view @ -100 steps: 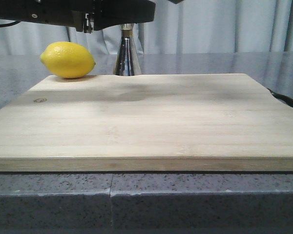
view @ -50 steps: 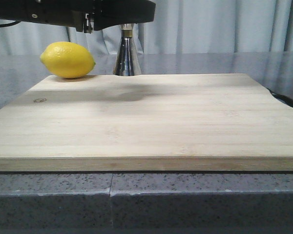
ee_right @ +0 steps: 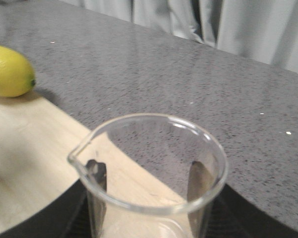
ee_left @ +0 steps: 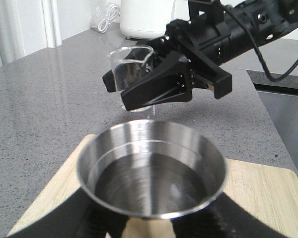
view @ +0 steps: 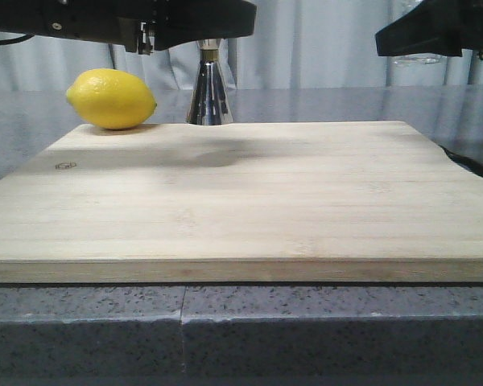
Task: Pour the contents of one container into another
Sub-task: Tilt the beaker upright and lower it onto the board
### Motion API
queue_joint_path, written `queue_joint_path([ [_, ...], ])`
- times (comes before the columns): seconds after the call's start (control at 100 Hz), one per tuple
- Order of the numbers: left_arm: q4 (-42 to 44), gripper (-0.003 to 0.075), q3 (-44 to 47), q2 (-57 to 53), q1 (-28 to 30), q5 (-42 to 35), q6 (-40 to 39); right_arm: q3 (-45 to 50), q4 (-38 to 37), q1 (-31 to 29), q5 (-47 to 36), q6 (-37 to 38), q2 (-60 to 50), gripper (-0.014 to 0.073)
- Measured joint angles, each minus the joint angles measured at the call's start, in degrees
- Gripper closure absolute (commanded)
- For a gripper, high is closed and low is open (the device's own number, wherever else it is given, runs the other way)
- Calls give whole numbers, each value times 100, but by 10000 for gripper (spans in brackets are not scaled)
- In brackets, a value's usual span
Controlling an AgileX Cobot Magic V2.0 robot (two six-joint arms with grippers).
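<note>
Right gripper (view: 435, 36) (with beaker (view: 419, 58)) newly arrived

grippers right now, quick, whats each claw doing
Left claw: closed on the steel jigger, held upright.
Right claw: closed on the glass beaker, held upright in the air.

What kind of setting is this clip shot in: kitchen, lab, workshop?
Most likely a kitchen or bar-prep counter, possibly staged. A wooden cutting board lies on a speckled grey stone countertop, with a lemon and a steel jigger on hand. The glass beaker hints at a lab-style demo.
</note>
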Motion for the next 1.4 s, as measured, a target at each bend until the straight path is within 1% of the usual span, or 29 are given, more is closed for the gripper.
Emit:
queue_joint_path([
  [0.2,0,439,0,0,0,0,0,2,-39,-61,-556,-365,388,314],
  [0.34,0,439,0,0,0,0,0,2,-47,-61,-793,-669,636,314],
  [0.56,0,439,0,0,0,0,0,2,-21,-61,-885,-1218,977,314],
  [0.75,0,439,0,0,0,0,0,2,57,-61,-895,-1492,1196,314],
  [1.15,0,439,0,0,0,0,0,2,317,-61,-949,-1568,1424,312],
  [1.4,0,439,0,0,0,0,0,2,365,203,-887,-1571,1434,312],
])
